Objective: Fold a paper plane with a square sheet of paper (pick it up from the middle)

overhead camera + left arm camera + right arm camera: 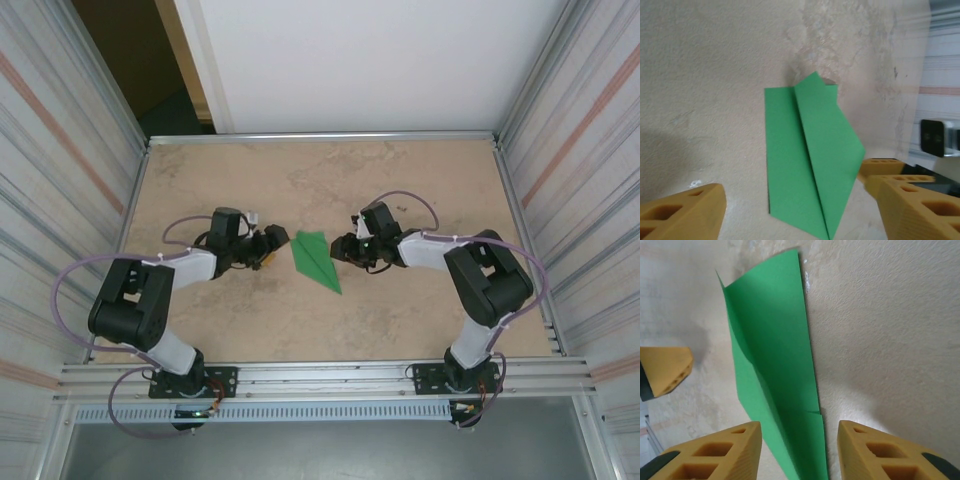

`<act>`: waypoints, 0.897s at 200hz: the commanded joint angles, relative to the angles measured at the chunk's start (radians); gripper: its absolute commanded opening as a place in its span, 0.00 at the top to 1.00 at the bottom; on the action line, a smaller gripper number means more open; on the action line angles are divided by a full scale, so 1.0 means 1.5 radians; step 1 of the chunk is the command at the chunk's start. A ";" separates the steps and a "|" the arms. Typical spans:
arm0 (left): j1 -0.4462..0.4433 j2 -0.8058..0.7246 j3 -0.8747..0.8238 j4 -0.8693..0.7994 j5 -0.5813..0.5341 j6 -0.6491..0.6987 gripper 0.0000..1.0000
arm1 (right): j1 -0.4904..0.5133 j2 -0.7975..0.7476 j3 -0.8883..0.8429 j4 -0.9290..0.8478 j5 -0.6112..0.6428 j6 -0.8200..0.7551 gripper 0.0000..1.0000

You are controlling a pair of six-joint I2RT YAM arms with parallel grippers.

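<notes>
The paper plane (316, 260) lies on the counter (400, 320) with one flap standing up, midway between the two arms, its point turned toward the near edge. In the left wrist view it is seen as a narrow green dart (812, 160) with a centre crease and one flap laid over the other.

The left gripper (272, 245) is set wide just beside the plane, with nothing held. The right gripper (345, 250) is set at a narrower gap; the tip of the plane (775, 365) runs between its fingers (745, 450), but no clamping is seen.

The folding is judged to be at or near its last step, with the paper unheld by both sides. With a flap standing up, a pressing pass along the crease would be called for; afterwards both arms could be drawn clear without the paper being dragged.
</notes>
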 commanded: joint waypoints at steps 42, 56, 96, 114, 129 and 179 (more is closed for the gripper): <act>0.003 -0.046 -0.015 0.043 -0.002 0.000 0.15 | 0.000 0.056 0.054 0.036 -0.081 -0.058 0.70; 0.003 -0.046 -0.013 0.048 0.000 -0.001 0.15 | 0.000 0.066 0.063 0.033 -0.090 -0.065 0.73; 0.003 -0.047 -0.007 0.052 0.011 -0.004 0.14 | -0.002 0.079 0.081 0.022 -0.101 -0.079 0.90; 0.003 -0.051 -0.002 0.056 0.020 -0.008 0.14 | -0.004 0.065 0.080 0.040 -0.105 -0.069 0.95; 0.003 -0.055 0.002 0.075 0.038 -0.016 0.14 | -0.008 0.036 0.069 0.068 -0.101 -0.055 0.98; -0.026 -0.096 0.033 0.140 0.102 -0.016 0.14 | -0.047 -0.082 0.024 0.186 -0.143 0.048 1.00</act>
